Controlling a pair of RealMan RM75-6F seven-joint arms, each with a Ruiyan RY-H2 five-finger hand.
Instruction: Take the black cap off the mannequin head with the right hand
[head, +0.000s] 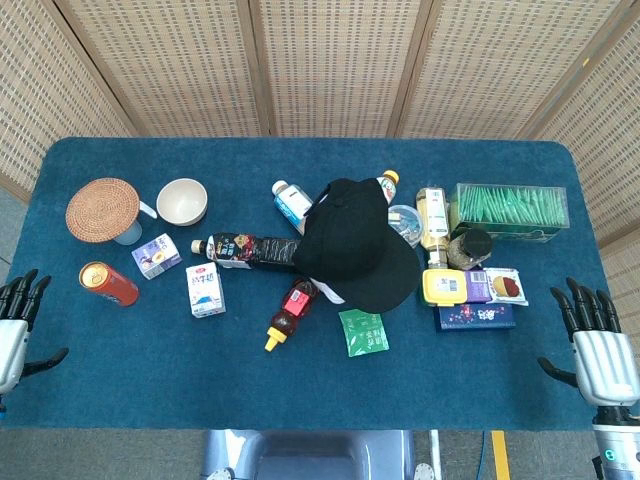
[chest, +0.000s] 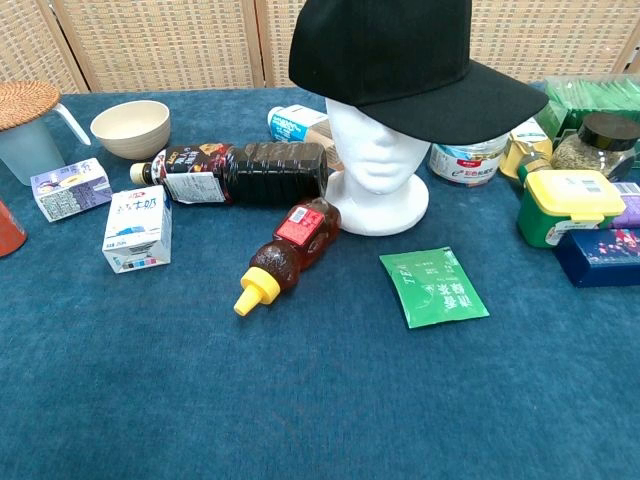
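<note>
- The black cap (chest: 400, 60) sits on the white mannequin head (chest: 375, 150) near the middle of the worktop (head: 200, 390), brim pointing toward the robot and slightly to its right, so the brim edge is the nearest part to take.
- The right hand (head: 598, 345) hovers at the near right edge of the worktop, fingers (head: 585, 305) spread and holding nothing; it is well apart from the cap, so the task looks not yet started.
- The left hand (head: 15, 320) waits at the near left edge, also empty with its fingers apart, out of the way.
- A yellow-lidded jar (chest: 568, 205) and a dark blue box (chest: 605, 255) stand between the right hand and the head; a reach probably has to pass over them.
- A squeeze bottle (chest: 285, 250) and a green tea sachet (chest: 432, 285) lie just before the mannequin's base, which may tip if the cap drags.
</note>
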